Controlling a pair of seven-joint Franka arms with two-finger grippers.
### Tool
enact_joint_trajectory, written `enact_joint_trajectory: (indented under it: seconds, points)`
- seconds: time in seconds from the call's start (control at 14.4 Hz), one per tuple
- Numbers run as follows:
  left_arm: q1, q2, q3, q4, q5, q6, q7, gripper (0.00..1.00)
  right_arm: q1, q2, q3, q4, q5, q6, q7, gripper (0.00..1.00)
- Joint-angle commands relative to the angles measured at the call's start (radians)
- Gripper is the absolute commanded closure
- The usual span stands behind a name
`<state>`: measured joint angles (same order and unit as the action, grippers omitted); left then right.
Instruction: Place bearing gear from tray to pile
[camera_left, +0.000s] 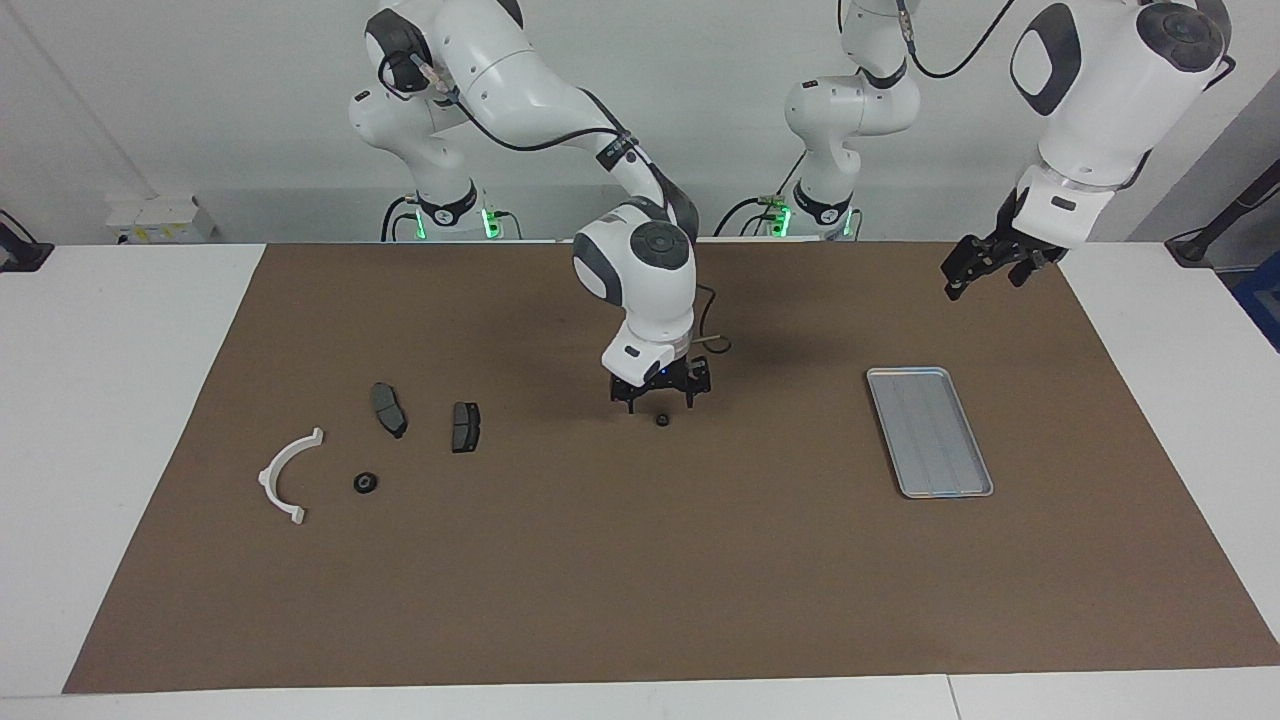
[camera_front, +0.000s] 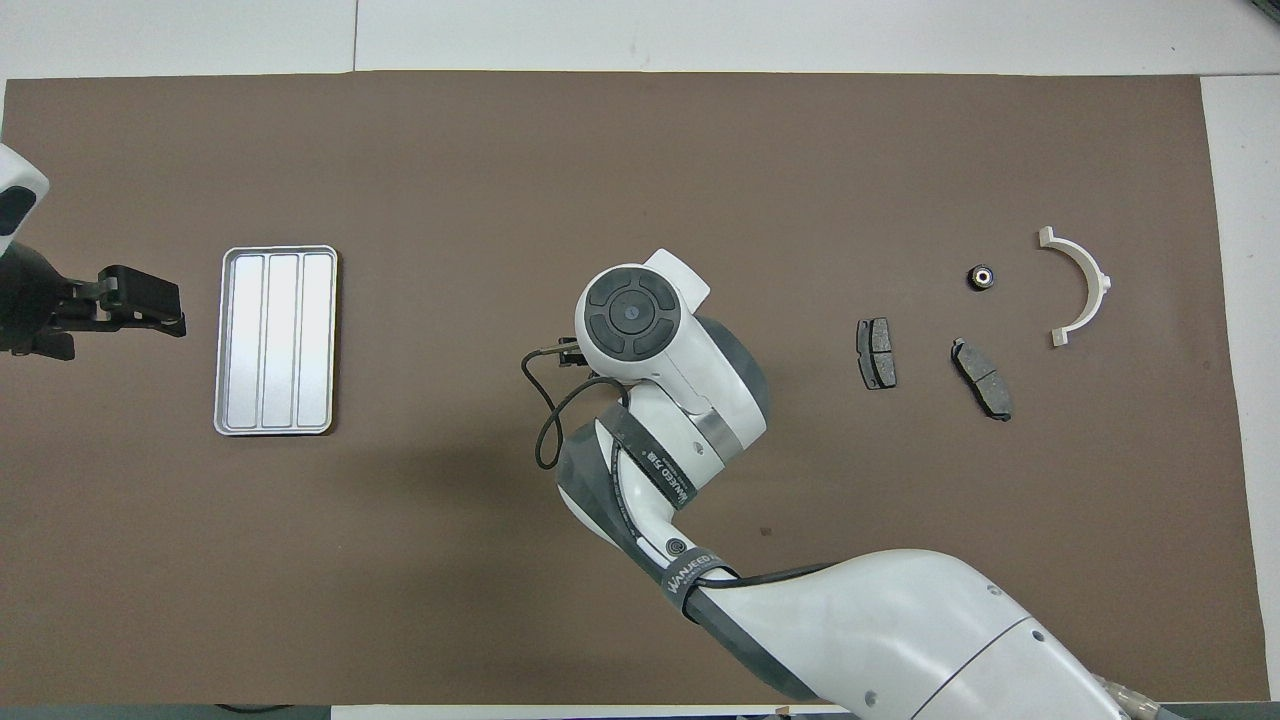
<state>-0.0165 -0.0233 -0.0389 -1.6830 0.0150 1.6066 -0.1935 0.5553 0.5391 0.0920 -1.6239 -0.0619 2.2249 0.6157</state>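
The silver-grey tray (camera_left: 930, 432) (camera_front: 277, 340) lies empty on the brown mat toward the left arm's end. A small dark bearing gear (camera_left: 662, 420) lies on the mat at mid-table. My right gripper (camera_left: 660, 402) is open right over it, its fingers either side and just above it. The arm hides that gear in the overhead view. The pile lies toward the right arm's end: a white bracket (camera_left: 288, 475) (camera_front: 1080, 285), two dark plates (camera_left: 389, 409) (camera_left: 465, 426) (camera_front: 876, 353) (camera_front: 982, 378), and a second bearing gear (camera_left: 366, 483) (camera_front: 982, 277). My left gripper (camera_left: 983, 285) (camera_front: 178, 305) waits open, raised beside the tray.
The brown mat (camera_left: 640, 580) (camera_front: 640, 150) covers most of the white table. The right arm's wrist and forearm (camera_front: 660, 400) stretch over the middle of the mat. A cable loop (camera_front: 545, 420) hangs from the right wrist.
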Motion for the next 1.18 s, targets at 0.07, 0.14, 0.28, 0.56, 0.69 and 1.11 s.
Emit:
enact_joint_trajectory:
  seconds: [0.07, 0.14, 0.28, 0.56, 0.69, 1.11]
  points:
    - [0.007, -0.021, 0.001, -0.021, -0.010, 0.013, 0.009, 0.00, -0.003, 0.021, 0.005, 0.006, -0.019, 0.035, 0.019, 0.05]
    - [0.007, -0.021, -0.001, -0.021, -0.010, 0.013, 0.009, 0.00, -0.003, 0.025, 0.005, 0.001, -0.019, 0.047, 0.019, 0.05]
    - [0.004, -0.021, -0.001, -0.021, -0.010, 0.013, 0.009, 0.00, -0.003, 0.030, 0.005, -0.008, -0.019, 0.056, 0.019, 0.09]
    - [0.004, -0.021, -0.001, -0.023, -0.010, 0.013, 0.009, 0.00, -0.005, 0.030, 0.006, -0.042, -0.019, 0.098, 0.019, 0.13]
    - [0.004, -0.021, -0.001, -0.023, -0.010, 0.013, 0.009, 0.00, -0.005, 0.030, 0.006, -0.047, -0.018, 0.098, 0.019, 0.14]
    - [0.004, -0.021, -0.001, -0.021, -0.010, 0.013, 0.009, 0.00, -0.018, 0.024, 0.002, 0.028, -0.054, -0.031, 0.003, 1.00]
